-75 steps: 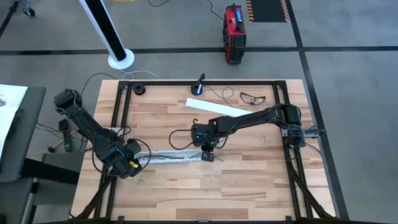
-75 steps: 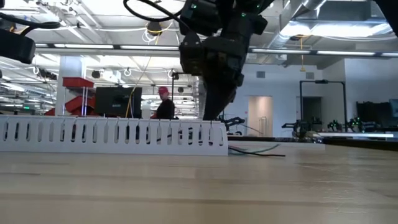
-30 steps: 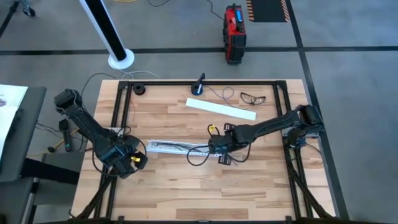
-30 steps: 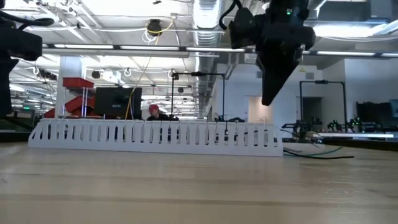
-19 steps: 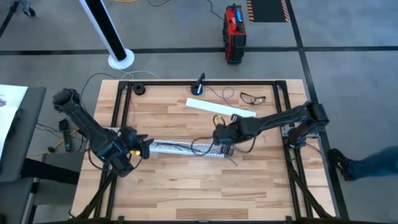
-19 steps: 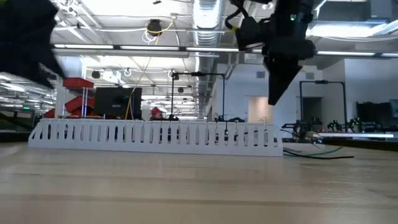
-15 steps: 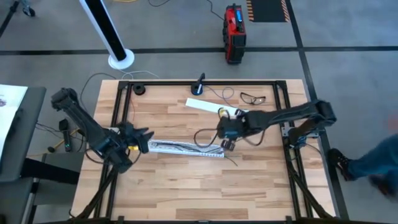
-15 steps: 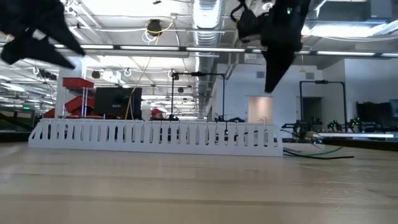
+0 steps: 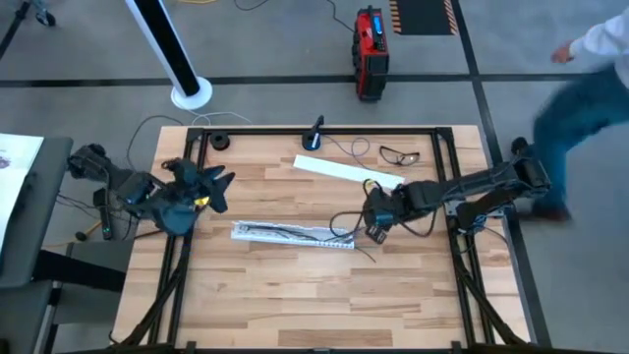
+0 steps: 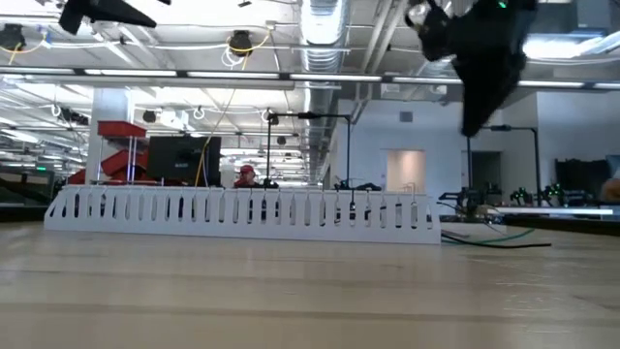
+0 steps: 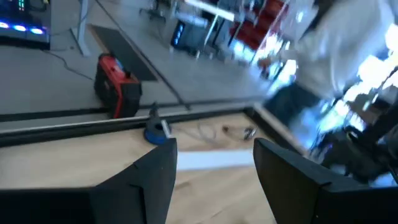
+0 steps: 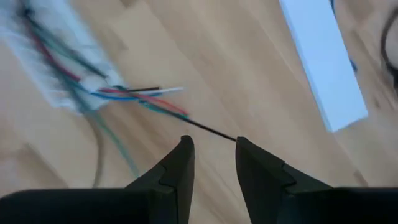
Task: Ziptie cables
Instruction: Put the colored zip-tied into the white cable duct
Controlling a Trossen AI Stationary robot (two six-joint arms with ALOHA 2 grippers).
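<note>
A: Left gripper [image 9: 218,187]?

B: Lifted, off past the left end of the slotted duct [image 9: 292,234], over the table's [image 9: 295,295] left edge. Fingers spread wide apart, nothing between them. In its own wrist view the two fingers [image 11: 155,177] frame a blue device [image 11: 155,130], a red case [image 11: 118,84] on the floor and a blurred person [image 11: 329,68].

A: The duct itself?

B: White, lying flat near mid-table. Landmark for everything else. In the low view it stands as a long row of slots [image 10: 242,211].

A: Cables?

B: The cables [image 9: 285,232] run along inside the duct as thin dark lines. They spill out at its right end onto the wood; the right wrist view shows red, blue, green and dark strands [image 12: 112,96] fanning from that end, one thin black wire reaching up to the fingers. In the low view green and dark strands [image 10: 494,239] trail right of the duct.

A: Right gripper [image 9: 374,232]?

B: Just past the duct's right end, raised off the table. Its fingers [image 12: 180,165] show a narrow gap, parted, gripping nothing. A black loop [image 9: 342,218] curls between duct and gripper.

A: Beyond the duct?

B: Flat white strip [image 9: 349,172] behind its right end, glasses [image 9: 398,154] further right. A person [image 9: 580,79] blurred, on the floor well right of the table.
</note>
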